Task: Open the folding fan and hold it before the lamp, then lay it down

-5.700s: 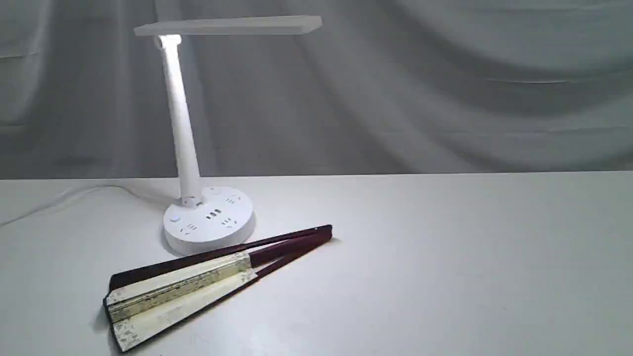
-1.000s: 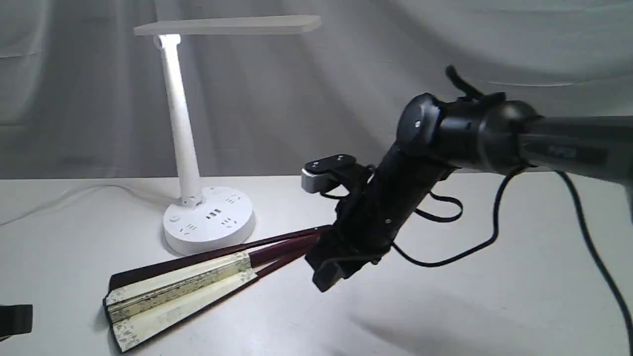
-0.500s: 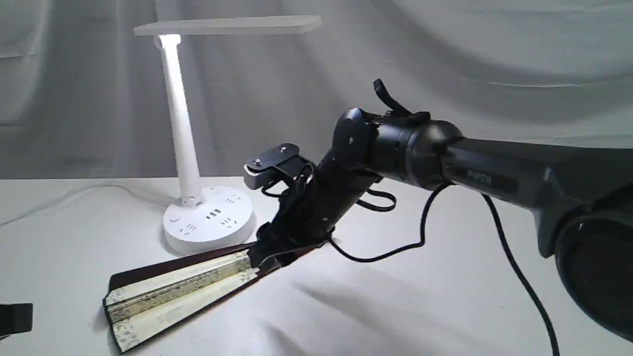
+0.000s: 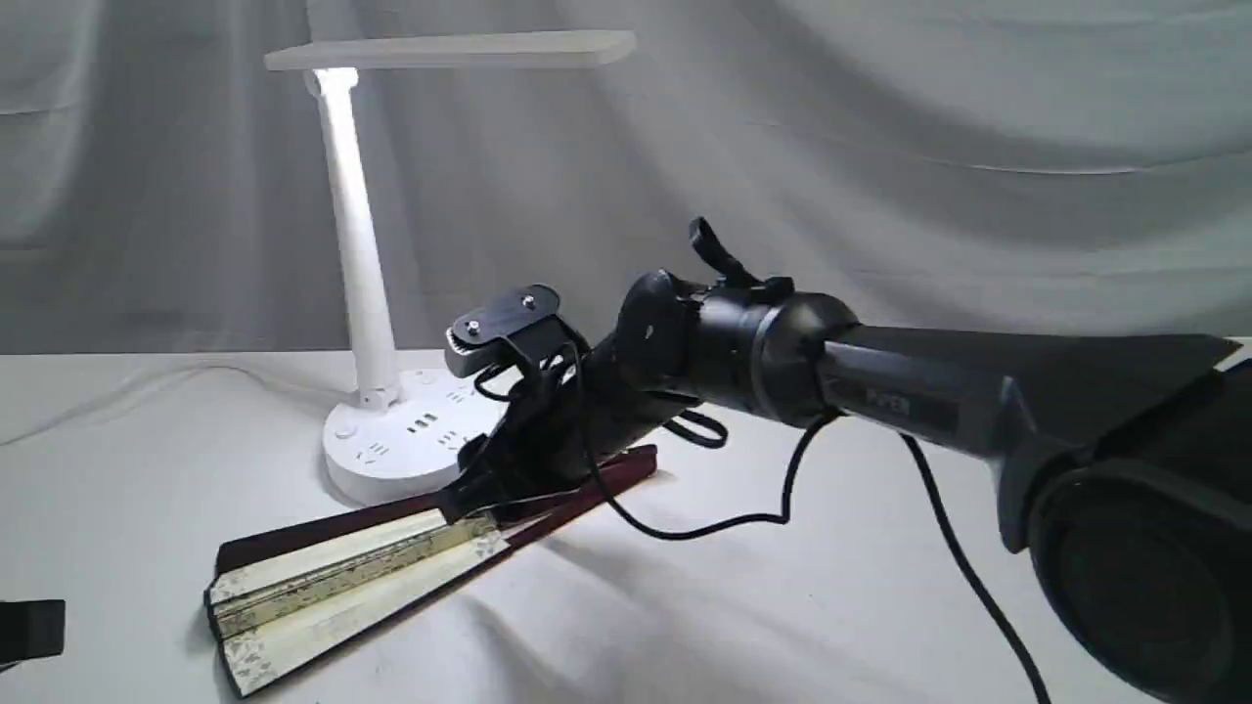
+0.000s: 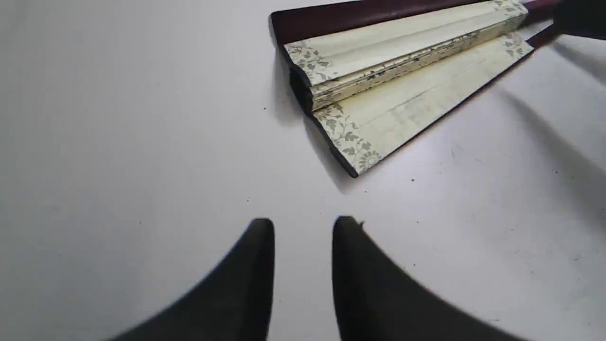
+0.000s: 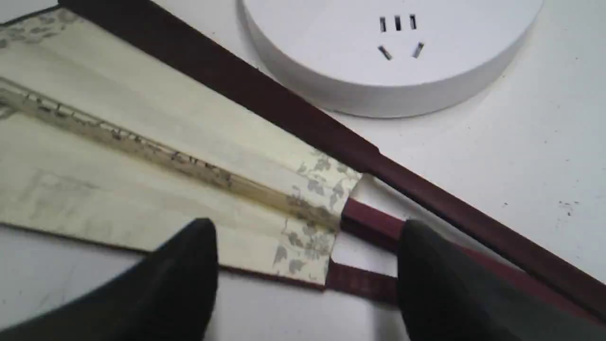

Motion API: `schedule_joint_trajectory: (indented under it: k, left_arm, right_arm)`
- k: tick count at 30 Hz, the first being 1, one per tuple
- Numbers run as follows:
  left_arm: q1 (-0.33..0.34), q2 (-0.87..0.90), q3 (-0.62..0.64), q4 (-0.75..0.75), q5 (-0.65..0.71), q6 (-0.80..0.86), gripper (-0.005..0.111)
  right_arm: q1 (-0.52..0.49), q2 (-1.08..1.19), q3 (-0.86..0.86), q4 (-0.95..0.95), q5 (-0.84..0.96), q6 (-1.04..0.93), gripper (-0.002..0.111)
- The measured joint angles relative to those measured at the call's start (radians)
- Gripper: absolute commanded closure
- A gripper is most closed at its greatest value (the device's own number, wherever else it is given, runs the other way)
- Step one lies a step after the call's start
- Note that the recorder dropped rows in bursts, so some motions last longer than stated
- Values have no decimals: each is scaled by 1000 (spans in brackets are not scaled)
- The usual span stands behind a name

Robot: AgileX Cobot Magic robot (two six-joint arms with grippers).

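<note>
The folding fan (image 4: 352, 577) lies on the white table, only slightly spread, cream leaf to the left and maroon ribs running right. Behind it stands the lamp (image 4: 357, 244), lit, its round base (image 4: 411, 435) almost touching the fan's far guard. My right gripper (image 4: 474, 499) reaches across and hovers open over the fan. In the right wrist view the right gripper (image 6: 307, 227) straddles the fan (image 6: 165, 142) where leaf meets ribs, beside the lamp base (image 6: 393, 47). My left gripper (image 5: 303, 227) is open a little above bare table, short of the fan's wide end (image 5: 393, 80).
The lamp's white cord (image 4: 147, 386) trails off to the left along the table's back. A black cable (image 4: 782, 499) sags from my right arm onto the table. A grey curtain hangs behind. The left gripper's tip (image 4: 29, 631) shows at the lower left edge.
My right arm has swung left and lower, from out of view on the right to over the junction of ribs and leaf. The fan has not moved.
</note>
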Motion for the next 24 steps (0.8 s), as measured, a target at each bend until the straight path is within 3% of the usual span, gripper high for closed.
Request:
schedule_joint_trajectory:
  k: [17,24]
  left_arm:
    - [0,0,0,-78,12,0,85]
    - [0,0,0,-78,14,0,85]
  right_arm:
    - [0,78,0,120,-201,-67,57]
    - [13,85,0,137,-189,-111,57]
